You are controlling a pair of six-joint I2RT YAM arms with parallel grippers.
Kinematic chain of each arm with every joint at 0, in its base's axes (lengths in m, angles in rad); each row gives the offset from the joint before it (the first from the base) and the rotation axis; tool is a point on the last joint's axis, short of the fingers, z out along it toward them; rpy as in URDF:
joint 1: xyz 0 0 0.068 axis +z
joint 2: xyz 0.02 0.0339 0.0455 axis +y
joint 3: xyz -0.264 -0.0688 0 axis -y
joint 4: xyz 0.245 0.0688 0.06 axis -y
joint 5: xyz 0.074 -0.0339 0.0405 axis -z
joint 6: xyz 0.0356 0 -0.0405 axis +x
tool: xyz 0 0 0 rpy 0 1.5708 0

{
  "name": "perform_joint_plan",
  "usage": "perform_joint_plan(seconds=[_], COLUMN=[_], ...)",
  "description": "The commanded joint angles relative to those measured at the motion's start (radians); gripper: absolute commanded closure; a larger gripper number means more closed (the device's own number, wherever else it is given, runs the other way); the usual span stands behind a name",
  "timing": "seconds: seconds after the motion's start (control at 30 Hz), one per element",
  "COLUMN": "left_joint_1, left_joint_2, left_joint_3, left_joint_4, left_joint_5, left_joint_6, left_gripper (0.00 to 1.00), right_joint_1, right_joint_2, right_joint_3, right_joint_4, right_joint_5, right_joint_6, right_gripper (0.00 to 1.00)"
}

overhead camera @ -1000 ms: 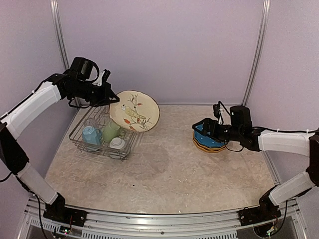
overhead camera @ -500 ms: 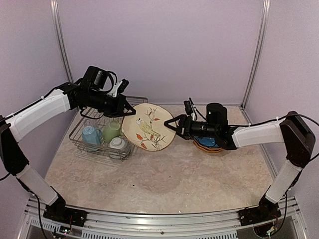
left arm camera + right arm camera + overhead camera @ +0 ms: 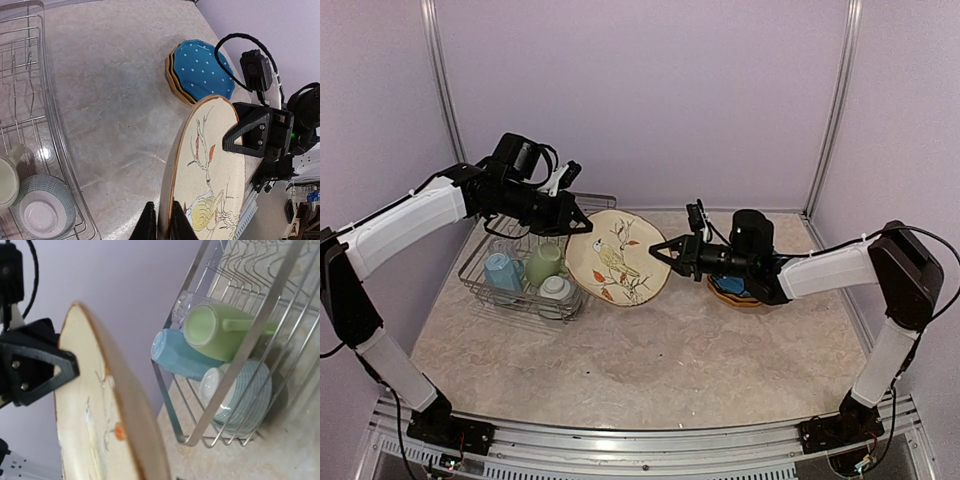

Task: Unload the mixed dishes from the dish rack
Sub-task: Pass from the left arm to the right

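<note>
Cream plate: the round cream plate (image 3: 617, 258) has a brown rim and a painted bird on a branch with red leaves. It stands on edge in the air, with its painted face towards the top camera.
Where it is: above the marbled beige table (image 3: 650, 350), between the silver wire dish rack (image 3: 480, 262) and the stack of plates on the right.
Left gripper: the left gripper (image 3: 161, 225) has its fingers clamped on the plate's rim.
Right gripper: the right gripper (image 3: 665, 250) is at the plate's opposite edge with its fingers closed on it. One finger lies across the painted face.
Rack: it holds a light blue cup (image 3: 501, 270), a light green mug (image 3: 542, 263) and a small white cup (image 3: 556, 288).
Stack: a blue dotted plate (image 3: 202, 70) lies on top of yellow plates (image 3: 172, 80).
Change: a second ago the plate was at the rack's far corner and the right gripper hovered over the stack. Now the plate is out over the table and the right arm has reached across to it.
</note>
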Motion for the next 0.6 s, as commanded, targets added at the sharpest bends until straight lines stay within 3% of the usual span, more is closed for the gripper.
perform_joint_plan(seconds=[0.0, 0.03, 0.1, 0.13, 0.2, 0.43, 0.57], left_joint_1=[0.045, 0.057, 0.072, 0.075, 0.077, 0.076, 0.072], left_joint_2=[0.049, 0.059, 0.055, 0.045, 0.029, 0.005, 0.019], left_joint_3=[0.094, 0.097, 0.076, 0.060, 0.048, 0.063, 0.098], left_joint_4=[-0.005, -0.005, 0.025, 0.042, 0.048, 0.007, -0.050], left_joint_5=[0.127, 0.147, 0.183, 0.185, 0.170, 0.065, -0.015], left_joint_6=[-0.042, -0.054, -0.071, -0.071, -0.056, -0.020, -0.010], left_gripper=[0.71, 0.57, 0.39, 0.21, 0.07, 0.01, 0.01], right_joint_1=[0.003, -0.002, -0.017, -0.028, -0.050, -0.192, -0.314], right_joint_2=[0.014, 0.012, 0.005, -0.002, -0.021, -0.145, -0.277], right_joint_3=[-0.004, -0.006, -0.020, -0.032, -0.065, -0.184, -0.225], right_joint_4=[0.108, 0.109, 0.114, 0.127, 0.153, 0.080, -0.151], right_joint_5=[-0.048, -0.045, -0.038, -0.037, -0.039, -0.030, 0.030], right_joint_6=[0.014, 0.008, 0.011, 0.019, 0.034, 0.005, -0.109], right_gripper=[1.00, 1.00, 1.00, 1.00, 1.00, 1.00, 1.00])
